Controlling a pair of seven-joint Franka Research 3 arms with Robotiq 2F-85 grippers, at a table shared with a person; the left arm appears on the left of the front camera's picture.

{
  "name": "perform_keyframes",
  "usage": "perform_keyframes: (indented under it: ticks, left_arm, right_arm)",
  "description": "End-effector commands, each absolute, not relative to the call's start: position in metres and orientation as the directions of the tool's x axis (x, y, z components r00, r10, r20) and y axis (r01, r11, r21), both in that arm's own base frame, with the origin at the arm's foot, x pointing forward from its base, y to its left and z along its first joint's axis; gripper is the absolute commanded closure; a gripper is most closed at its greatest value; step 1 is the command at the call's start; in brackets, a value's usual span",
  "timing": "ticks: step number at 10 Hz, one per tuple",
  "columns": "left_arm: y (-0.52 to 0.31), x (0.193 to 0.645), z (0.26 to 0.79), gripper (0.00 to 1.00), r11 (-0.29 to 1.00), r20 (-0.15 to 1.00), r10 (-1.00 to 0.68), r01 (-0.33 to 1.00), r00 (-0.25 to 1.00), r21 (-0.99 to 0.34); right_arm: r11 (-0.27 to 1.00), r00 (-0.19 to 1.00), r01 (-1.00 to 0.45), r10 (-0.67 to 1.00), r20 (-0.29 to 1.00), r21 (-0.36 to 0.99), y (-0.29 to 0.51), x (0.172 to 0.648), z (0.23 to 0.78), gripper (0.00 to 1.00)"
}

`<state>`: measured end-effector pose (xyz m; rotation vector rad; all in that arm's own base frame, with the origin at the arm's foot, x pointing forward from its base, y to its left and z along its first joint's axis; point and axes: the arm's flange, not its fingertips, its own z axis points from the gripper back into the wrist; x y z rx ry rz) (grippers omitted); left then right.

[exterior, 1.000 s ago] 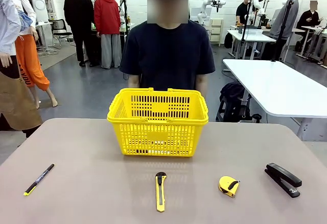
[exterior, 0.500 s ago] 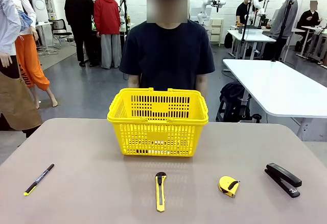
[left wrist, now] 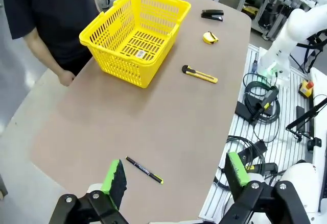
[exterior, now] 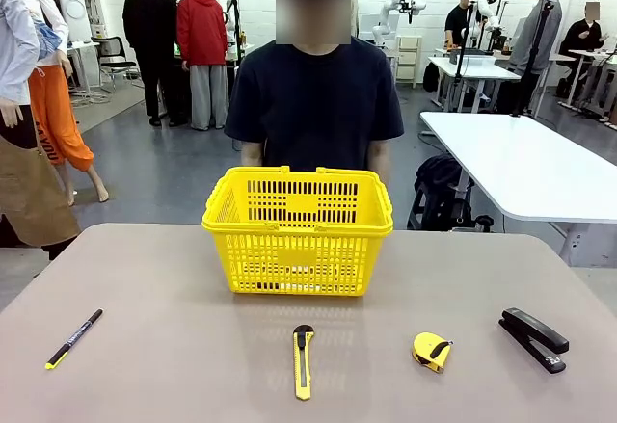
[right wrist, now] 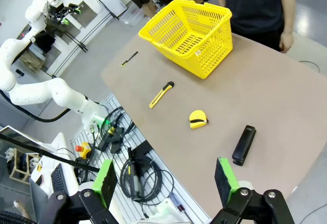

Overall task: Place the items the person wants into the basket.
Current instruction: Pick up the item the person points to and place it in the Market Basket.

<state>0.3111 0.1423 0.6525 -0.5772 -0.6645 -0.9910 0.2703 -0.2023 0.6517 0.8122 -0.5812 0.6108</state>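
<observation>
The yellow basket [exterior: 297, 250] stands mid-table in front of the person [exterior: 315, 105], whose arms hang behind it. On the near side of the table lie a yellow-and-black utility knife [exterior: 303, 360] at the centre and a thin black pen with a yellow tip [exterior: 73, 338] at the far left. My left gripper [left wrist: 176, 175] hovers open high above the table's left end, with the pen [left wrist: 144, 170] below it and the basket [left wrist: 122, 68] farther off. My right gripper [right wrist: 165, 180] is open too, high off the table's right edge, well away from the knife [right wrist: 161, 94] and the basket [right wrist: 214, 45].
A yellow tape measure [exterior: 431, 351] and a black stapler [exterior: 533, 339] lie at the near right. The person's hand [left wrist: 65, 77] rests at the far table edge. Cables and arm bases crowd the slatted metal bench top on my side. Bare tabletop lies between the tools and the basket.
</observation>
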Motion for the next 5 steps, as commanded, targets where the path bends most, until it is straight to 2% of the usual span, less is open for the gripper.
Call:
perform_keyframes:
  ticks: [1,5]
  left_arm:
    - [0.1468,0.3129,0.6550,0.00,0.431,0.762,-0.529,0.892,0.374,-0.138]
    - [0.1468,0.3129,0.6550,0.00,0.431,0.762,-0.529,0.892,0.374,-0.138]
  right_arm:
    - [0.537,0.677,-0.694,0.261,0.688,0.479,-0.2016,0.2712,0.6529,0.00]
    - [0.537,0.677,-0.694,0.261,0.688,0.479,-0.2016,0.2712,0.6529,0.00]
